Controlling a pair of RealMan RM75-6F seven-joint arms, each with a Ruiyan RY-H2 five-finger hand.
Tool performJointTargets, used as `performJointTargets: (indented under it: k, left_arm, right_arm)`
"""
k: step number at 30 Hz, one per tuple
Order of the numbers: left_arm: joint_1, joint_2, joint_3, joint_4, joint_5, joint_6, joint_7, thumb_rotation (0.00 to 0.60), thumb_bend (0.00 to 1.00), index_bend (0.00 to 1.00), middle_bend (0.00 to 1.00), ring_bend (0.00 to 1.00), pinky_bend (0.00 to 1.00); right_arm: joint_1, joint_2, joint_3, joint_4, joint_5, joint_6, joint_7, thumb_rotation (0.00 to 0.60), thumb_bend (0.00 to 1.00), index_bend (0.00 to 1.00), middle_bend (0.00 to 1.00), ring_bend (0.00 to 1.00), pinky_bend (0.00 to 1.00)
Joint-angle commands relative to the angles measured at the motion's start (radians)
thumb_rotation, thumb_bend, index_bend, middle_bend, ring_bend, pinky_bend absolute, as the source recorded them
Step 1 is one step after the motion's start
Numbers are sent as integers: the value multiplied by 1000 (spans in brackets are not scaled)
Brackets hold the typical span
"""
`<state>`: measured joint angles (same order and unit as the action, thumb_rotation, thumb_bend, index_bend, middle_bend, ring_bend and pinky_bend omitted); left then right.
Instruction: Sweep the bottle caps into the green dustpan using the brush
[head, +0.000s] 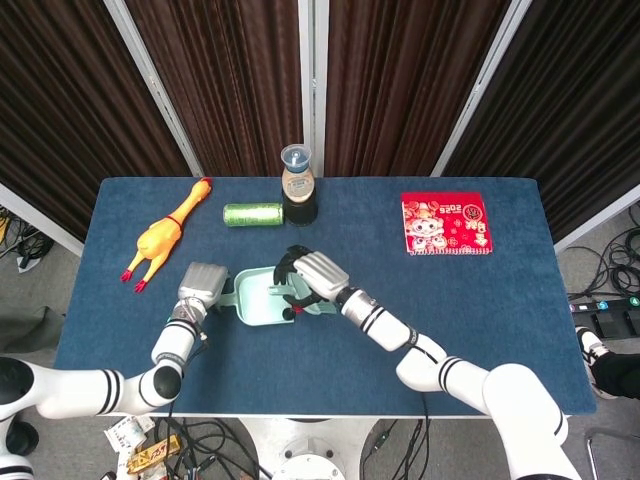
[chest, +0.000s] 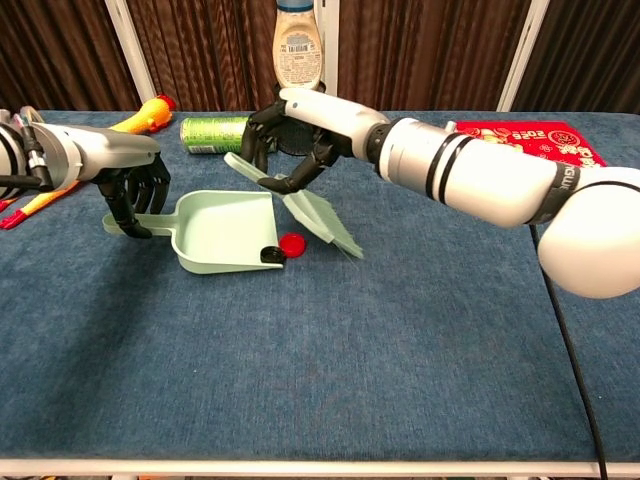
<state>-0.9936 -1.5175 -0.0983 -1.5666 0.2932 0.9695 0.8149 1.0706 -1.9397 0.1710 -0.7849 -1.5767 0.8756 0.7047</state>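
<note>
1. Sweeping is mid-stroke: our right hand (chest: 300, 135) grasps the pale green flat plastic brush (chest: 300, 205), bristles angled down at the mouth of the green plastic dustpan (chest: 215, 232).
2. Our left hand (chest: 135, 190) is clenched round the dustpan handle, bracing it on the blue cloth table (chest: 400, 340).
3. A small black bottle cap (chest: 269, 256) sits just inside the lip; a round red bottle cap (chest: 292, 243) touches the lip, still outside. The brush may hide more caps.
4. Next, we judge: a short push left, holding the pan steady.
5. Writing: the red printed booklet (head: 445, 224) shows "2025"; labels on the sauce bottle (chest: 297, 45) and green can (head: 252, 214) are unreadable.
</note>
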Motion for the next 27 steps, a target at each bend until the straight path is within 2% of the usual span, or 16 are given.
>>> performJointTargets:
  k: [1, 7, 18, 27]
  left_arm:
    - [-3, -2, 2, 4, -2, -4, -3, 600, 307, 561, 542, 379, 436]
    - [-8, -7, 8, 6, 0, -10, -6, 600, 306, 561, 542, 379, 436]
    - [-21, -11, 6, -8, -8, -19, -19, 600, 306, 561, 543, 379, 437]
    - [-38, -18, -2, -21, -5, -32, -35, 600, 306, 561, 542, 379, 438]
  right_arm:
    - [20, -28, -3, 29, -6, 10, 31, 600, 679, 784, 605, 240, 119]
    - [25, -69, 5, 46, -1, 62, 84, 600, 679, 790, 611, 240, 119]
    - [29, -119, 11, 42, 12, 102, 99, 600, 679, 791, 611, 240, 119]
    - [5, -92, 12, -7, 18, 146, 91, 600, 679, 792, 611, 240, 119]
